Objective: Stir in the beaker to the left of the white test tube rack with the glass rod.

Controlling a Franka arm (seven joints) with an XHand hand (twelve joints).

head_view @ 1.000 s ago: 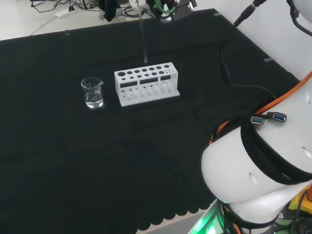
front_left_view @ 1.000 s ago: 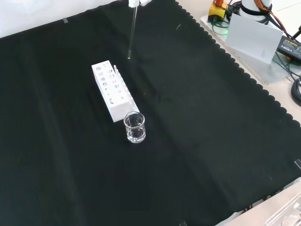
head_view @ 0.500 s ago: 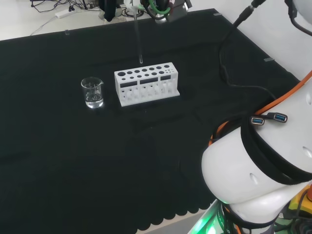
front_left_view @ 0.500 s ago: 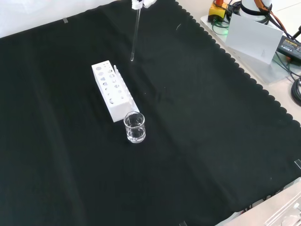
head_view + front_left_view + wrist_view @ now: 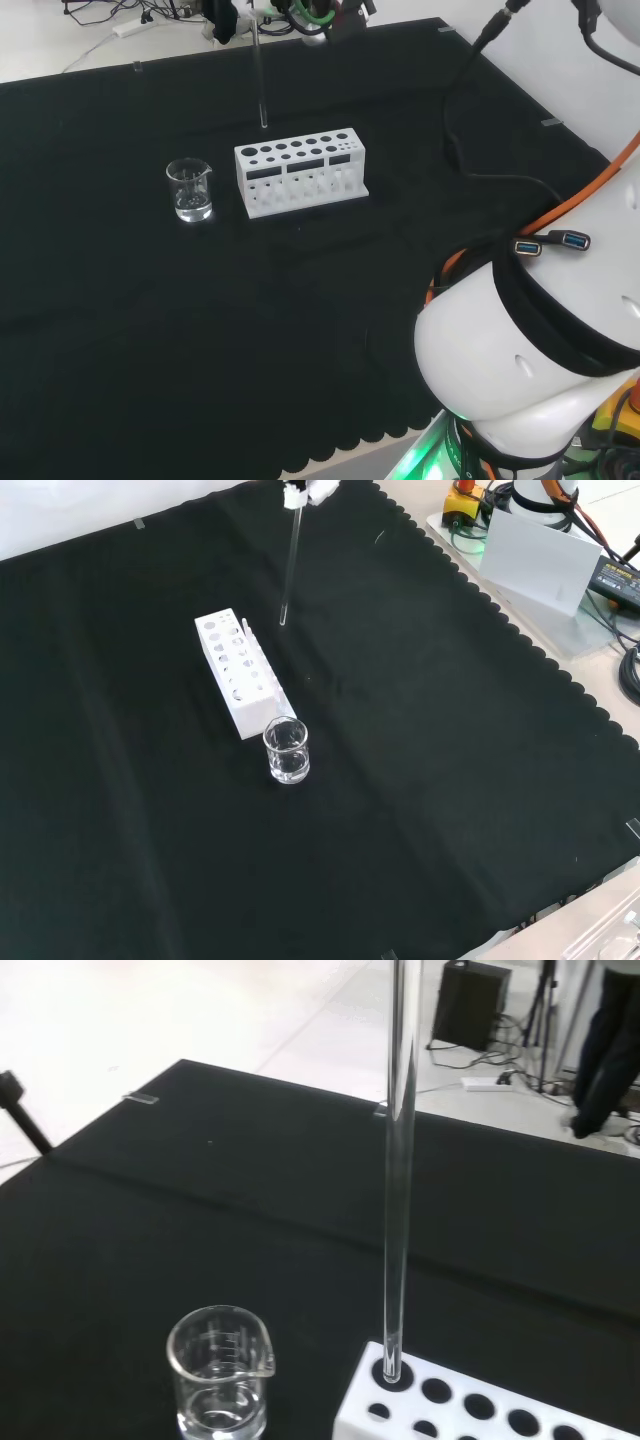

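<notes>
The black-clothed surface (image 5: 450, 780) carries the white test tube rack (image 5: 238, 674) near its middle. The beaker (image 5: 287, 751) stands just beside the rack's near end in the front view, a little clear liquid inside. My hand (image 5: 312, 489), at the far edge, pinches the glass rod (image 5: 290, 560) upright above the cloth, beside the rack's far end.

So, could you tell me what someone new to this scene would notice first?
Probably the white test tube rack standing out mid-bench against the black cloth. A small clear beaker with a little liquid stands just left of it in the head view. A long glass rod hangs upright above the rack, held at its top by the hand.
</notes>
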